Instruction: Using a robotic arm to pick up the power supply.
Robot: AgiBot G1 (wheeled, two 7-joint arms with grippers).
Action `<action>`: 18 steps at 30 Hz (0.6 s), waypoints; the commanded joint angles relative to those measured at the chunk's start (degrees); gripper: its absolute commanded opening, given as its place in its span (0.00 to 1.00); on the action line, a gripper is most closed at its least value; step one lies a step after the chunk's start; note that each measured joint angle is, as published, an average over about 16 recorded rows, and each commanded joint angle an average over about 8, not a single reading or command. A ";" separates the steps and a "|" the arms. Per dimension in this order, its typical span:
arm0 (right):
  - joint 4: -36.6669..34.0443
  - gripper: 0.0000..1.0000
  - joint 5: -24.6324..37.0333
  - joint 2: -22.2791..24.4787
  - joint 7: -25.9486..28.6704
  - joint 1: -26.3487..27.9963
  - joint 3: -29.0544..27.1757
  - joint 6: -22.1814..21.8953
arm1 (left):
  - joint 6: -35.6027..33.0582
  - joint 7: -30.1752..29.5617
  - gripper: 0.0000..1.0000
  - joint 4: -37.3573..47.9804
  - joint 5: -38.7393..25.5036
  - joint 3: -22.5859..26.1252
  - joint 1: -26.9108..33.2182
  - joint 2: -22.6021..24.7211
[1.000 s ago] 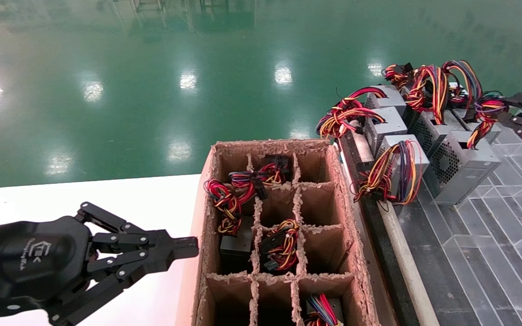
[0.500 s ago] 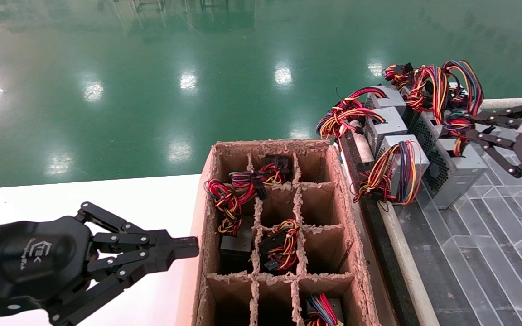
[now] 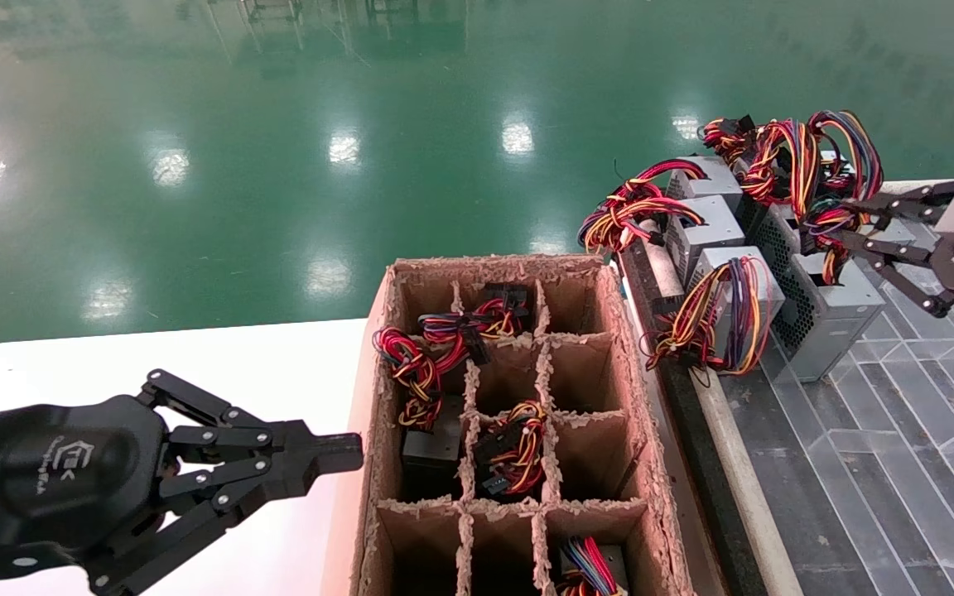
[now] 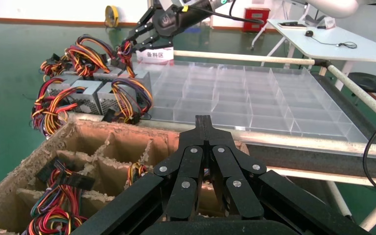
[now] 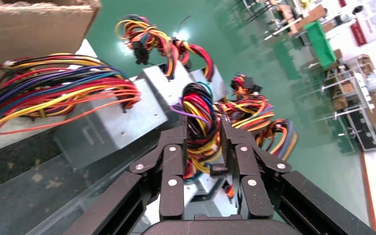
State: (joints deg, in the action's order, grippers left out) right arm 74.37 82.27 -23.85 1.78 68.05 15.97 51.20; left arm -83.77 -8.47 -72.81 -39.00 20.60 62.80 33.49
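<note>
The power supply (image 3: pixel 835 319) is seen on the right side of the head view, at the near end of a row of grey boxes (image 3: pixel 709 219) on a clear tray with many small squares (image 3: pixel 924 430). It is a silver-grey metal box with a side full of little holes like a honeycomb, and that side is turned toward the other boxes. A short, tight bunch of red, yellow and orange wires (image 3: pixel 831 228) is seen on its top. The right tool (image 3: pixel 833 228) is reached in from the right edge, and its two black fingers (image 5: pixel 172 161) are opening around this bunch of wires, one finger on each side, as is shown in the right wrist view. The box itself is not touched by the fingers. Long, loopy wires are carried by the grey boxes beside it. A brown cardboard box with paper walls inside (image 3: pixel 510 397) is placed in the middle, and wires and black parts are held in some of its pockets. The left tool (image 3: pixel 336 451) is held well above the white tabletop (image 3: pixel 195 356), just beside the cardboard box, with its fingertips pressed together and nothing between them.
</note>
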 commanded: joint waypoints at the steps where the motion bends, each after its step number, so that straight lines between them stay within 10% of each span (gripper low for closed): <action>1: 0.03 1.00 -0.06 0.07 0.35 -0.01 -0.14 -0.29 | 0.00 0.00 0.00 0.00 0.00 0.00 0.00 0.00; 18: 1.01 1.00 -10.45 -0.20 -6.00 -7.76 -6.45 -4.19 | 0.00 0.01 0.00 0.00 0.01 0.01 0.00 0.00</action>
State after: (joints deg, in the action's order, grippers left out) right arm 75.24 72.35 -24.23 -3.51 60.89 10.03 47.30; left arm -83.77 -8.46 -72.81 -38.99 20.61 62.80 33.48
